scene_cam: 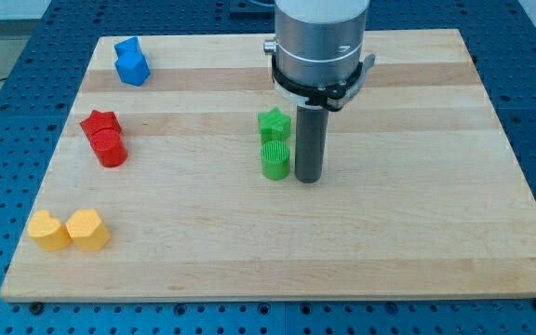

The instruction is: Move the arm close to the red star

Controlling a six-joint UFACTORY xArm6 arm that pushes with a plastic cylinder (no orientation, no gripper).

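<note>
Two yellow blocks sit side by side near the view's bottom left of the desk (389, 242): a yellow block (48, 230) and another yellow block (87, 229), touching each other. Their shapes are hard to tell.

Above them is the red star (100, 124). A red round block (111, 148) touches it just below. Higher up, near the view's top left, are two blue blocks (131, 62) pressed close together.

Going right, near the middle, a green star (274, 124) sits just above a green round block (275, 159). My tip (308, 179) stands right beside the green round block, on its right side, maybe touching it.

So the red star is far off to the view's left of my tip, and a little higher up. The two green blocks stand between them. I think I should go around the green ones, above or below, so I do not push them along.

I have no fingers, only a rod, so nothing is held.
</note>
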